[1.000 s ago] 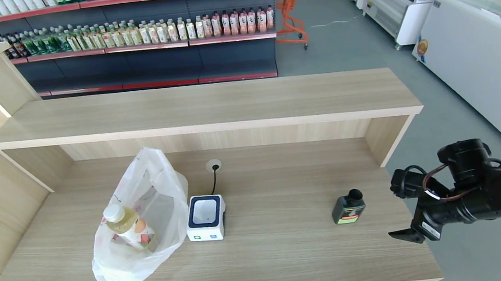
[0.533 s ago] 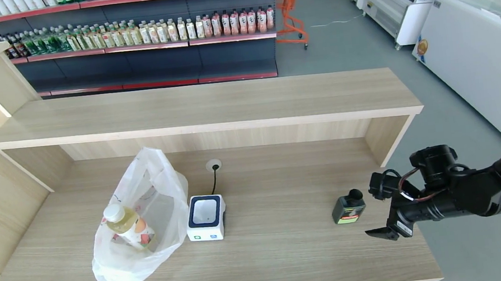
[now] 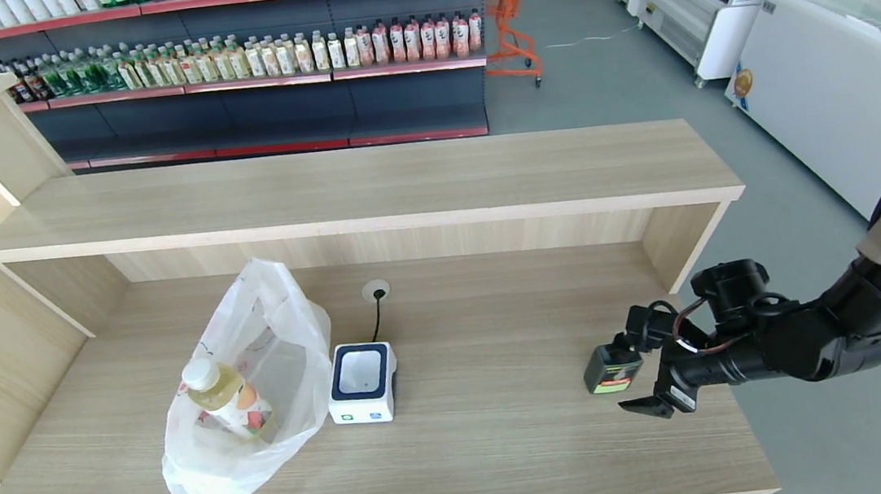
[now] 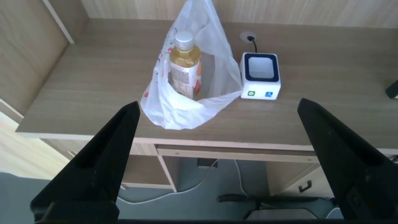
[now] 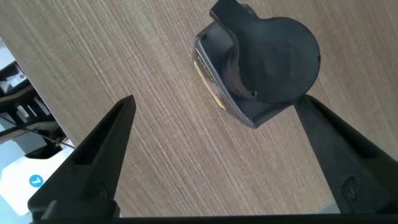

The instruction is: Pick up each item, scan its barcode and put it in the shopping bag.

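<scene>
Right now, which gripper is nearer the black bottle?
Right. The right gripper is open just short of the bottle; the left gripper is off the counter's front edge near the bag, far from it.

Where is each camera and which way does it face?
Head: above the counter, facing forward and down; right arm shows, right gripper open at the bottle.
Left wrist: off the counter's near edge, facing bag and scanner; left gripper shows, open.
Right wrist: over the bottle, facing down; right gripper's fingers show.
Shared: head and left wrist both show bag and scanner.
</scene>
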{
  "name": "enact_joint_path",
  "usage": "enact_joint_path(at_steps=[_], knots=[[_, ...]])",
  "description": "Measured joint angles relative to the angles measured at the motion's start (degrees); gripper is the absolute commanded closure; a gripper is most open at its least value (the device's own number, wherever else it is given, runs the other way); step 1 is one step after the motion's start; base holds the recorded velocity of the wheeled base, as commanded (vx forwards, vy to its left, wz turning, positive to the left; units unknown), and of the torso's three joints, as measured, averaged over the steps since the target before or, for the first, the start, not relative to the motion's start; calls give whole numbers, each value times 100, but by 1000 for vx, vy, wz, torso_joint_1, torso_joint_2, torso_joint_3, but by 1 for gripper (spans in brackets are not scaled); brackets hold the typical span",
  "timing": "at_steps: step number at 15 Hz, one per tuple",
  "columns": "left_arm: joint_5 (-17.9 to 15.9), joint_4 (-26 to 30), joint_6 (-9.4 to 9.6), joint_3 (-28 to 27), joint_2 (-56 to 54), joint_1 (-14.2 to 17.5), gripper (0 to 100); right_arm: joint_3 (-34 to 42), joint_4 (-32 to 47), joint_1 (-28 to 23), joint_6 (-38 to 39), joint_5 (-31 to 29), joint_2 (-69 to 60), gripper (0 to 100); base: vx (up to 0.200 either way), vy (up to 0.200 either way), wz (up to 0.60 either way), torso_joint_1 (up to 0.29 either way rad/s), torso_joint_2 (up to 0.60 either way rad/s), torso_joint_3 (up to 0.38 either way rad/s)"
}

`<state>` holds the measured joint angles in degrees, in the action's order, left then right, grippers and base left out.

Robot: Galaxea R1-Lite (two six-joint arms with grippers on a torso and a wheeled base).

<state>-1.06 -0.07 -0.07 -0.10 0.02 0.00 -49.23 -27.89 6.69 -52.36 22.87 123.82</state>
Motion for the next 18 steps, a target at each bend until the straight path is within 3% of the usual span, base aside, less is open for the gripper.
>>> enact_joint_path(at_steps=[6, 11, 16, 17, 18], knots=[[0, 0, 0, 0, 0, 0, 0, -79, -88, 69, 52, 4, 197, 100, 0, 0, 0, 0, 0, 0], [0, 0, 0, 0, 0, 0, 0, 171, -378, 52, 301, 411, 55, 100, 0, 0, 0, 0, 0, 0], [2, 0, 0, 0, 0, 0, 0, 1018, -801, -322, 655, 581, -1258, 100, 0, 0, 0, 0, 0, 0], [0, 0, 0, 0, 0, 0, 0, 1293, -941, -480, 506, 597, -1641, 100, 0, 0, 0, 0, 0, 0], [0, 0, 0, 0, 0, 0, 0, 1648, -1225, -674, -123, 625, -2070, 100, 0, 0, 0, 0, 0, 0]])
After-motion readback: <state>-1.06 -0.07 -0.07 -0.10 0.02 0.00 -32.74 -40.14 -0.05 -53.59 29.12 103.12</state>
